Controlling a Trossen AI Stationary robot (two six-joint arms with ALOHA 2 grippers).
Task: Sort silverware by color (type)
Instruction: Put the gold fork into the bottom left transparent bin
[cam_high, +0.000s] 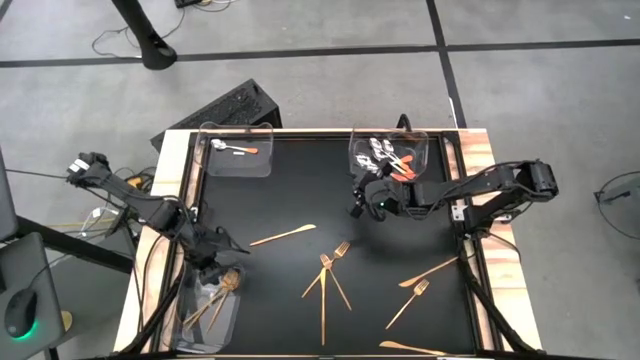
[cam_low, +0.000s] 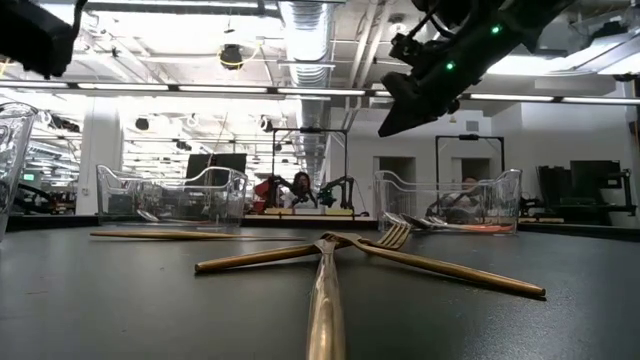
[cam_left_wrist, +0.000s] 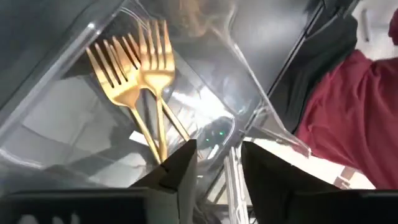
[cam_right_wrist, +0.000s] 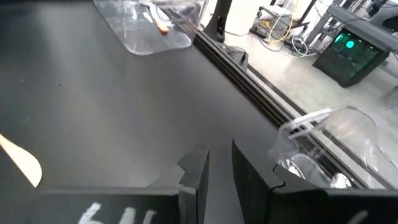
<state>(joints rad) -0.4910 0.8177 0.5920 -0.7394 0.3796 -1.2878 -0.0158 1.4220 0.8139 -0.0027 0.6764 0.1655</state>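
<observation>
- silverware (cam_high: 325, 275): gold forks and slim gold knives lie scattered over the near half of the black table (cam_high: 300, 200); a cluster of crossed forks sits near the middle, one knife (cam_high: 283, 236) lies apart to its left, more pieces (cam_high: 428, 270) lie toward the right edge.
- black table: three clear trays stand on it, two along the far edge and one at the near left corner.
- near-left tray (cam_high: 205, 318): holds gold forks (cam_left_wrist: 146, 68); in the left wrist view three fork heads rest overlapping against the clear wall.
- far-right tray (cam_high: 425, 145): holds several spoons (cam_high: 385, 155) with silver heads and orange-red handles.
- far-left tray (cam_high: 237, 150): holds a single spoon (cam_high: 235, 148) of the same kind.
- left gripper (cam_high: 222, 272): hangs over the far end of the near-left tray; fingers (cam_left_wrist: 180, 171) apart with a clear gap, nothing between them.
- right gripper (cam_high: 360, 203): above the table just in front of the far-right tray; fingers (cam_right_wrist: 196, 171) slightly apart, nothing seen between them.
</observation>
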